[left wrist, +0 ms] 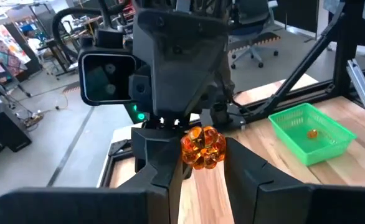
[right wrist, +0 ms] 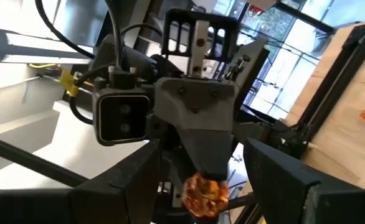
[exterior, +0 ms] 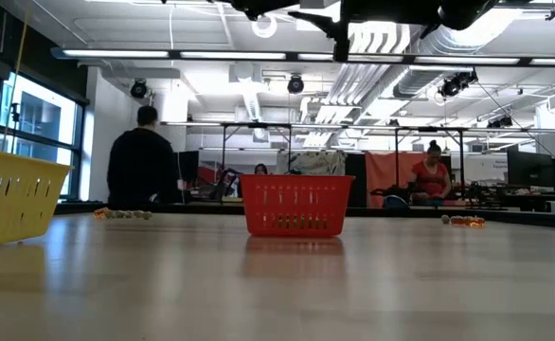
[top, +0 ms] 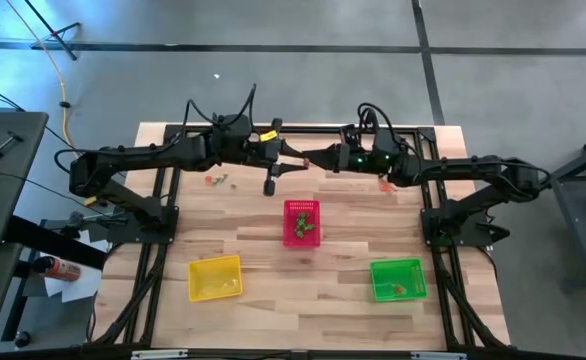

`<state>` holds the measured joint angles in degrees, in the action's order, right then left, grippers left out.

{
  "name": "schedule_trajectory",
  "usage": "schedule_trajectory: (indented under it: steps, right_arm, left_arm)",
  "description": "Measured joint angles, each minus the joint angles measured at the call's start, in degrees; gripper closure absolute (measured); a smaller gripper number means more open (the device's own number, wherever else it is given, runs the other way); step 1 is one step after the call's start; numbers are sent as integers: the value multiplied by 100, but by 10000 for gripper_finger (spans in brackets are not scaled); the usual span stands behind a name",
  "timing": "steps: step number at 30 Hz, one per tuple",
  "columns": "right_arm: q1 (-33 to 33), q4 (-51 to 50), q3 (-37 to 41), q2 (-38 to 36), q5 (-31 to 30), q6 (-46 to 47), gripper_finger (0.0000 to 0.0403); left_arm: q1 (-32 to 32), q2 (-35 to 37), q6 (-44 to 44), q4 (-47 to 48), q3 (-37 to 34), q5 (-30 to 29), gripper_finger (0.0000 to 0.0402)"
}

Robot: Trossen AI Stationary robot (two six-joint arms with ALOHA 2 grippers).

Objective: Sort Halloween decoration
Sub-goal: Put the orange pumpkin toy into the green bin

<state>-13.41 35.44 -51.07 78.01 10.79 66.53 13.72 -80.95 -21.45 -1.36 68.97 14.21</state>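
High above the far middle of the table my two grippers meet tip to tip. My left gripper (top: 291, 166) (left wrist: 202, 163) is shut on an orange, knobbly, translucent trinket (left wrist: 202, 148) (right wrist: 203, 190). My right gripper (top: 311, 160) (right wrist: 201, 168) is open, one finger on either side of that trinket, apart from it. More trinkets lie on the table in a far-left cluster (top: 218, 180) (exterior: 121, 215) and a far-right cluster (top: 385, 184) (exterior: 462, 221). Green ones lie in the red basket (top: 301, 222). An orange one lies in the green basket (top: 398, 279) (left wrist: 310, 134). My left gripper pinches the orange trinket (left wrist: 202, 148) between its two fingers (left wrist: 164, 171), one on each side. The fingers come level from the table's left. The trinket is lifted clear, high above the wood.
The yellow basket (top: 215, 277) (exterior: 8, 199) stands near left, the red basket (exterior: 295, 205) in the middle under the grippers, the green one near right. Black frame rails (top: 163, 200) run along both sides of the table. People stand and sit in the room beyond.
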Motion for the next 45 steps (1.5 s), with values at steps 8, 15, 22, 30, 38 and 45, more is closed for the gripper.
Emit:
schedule_trajectory:
  steps: [8, 15, 22, 30, 38, 45]
  right_arm:
    - [0, -98, -30, 12, 173, 52, 181]
    - [0, -165, -30, 12, 172, 52, 184]
    - [0, -179, -30, 12, 168, 52, 244]
    - [0, -209, -30, 12, 163, -79, 307]
    - [0, -209, -30, 10, 156, -87, 307]
    - [2, -177, -30, 6, 148, -162, 305]
  left_arm:
    - [13, 0, -17, -19, 0, -297, 326]
    - [13, 0, -22, -16, 0, -296, 326]
    - [13, 0, -22, -14, 0, -296, 326]
    - [13, 9, -29, -20, 0, -297, 326]
    - [13, 9, -29, -18, 0, -294, 322]
    - [8, 7, -213, 18, 0, -277, 267]
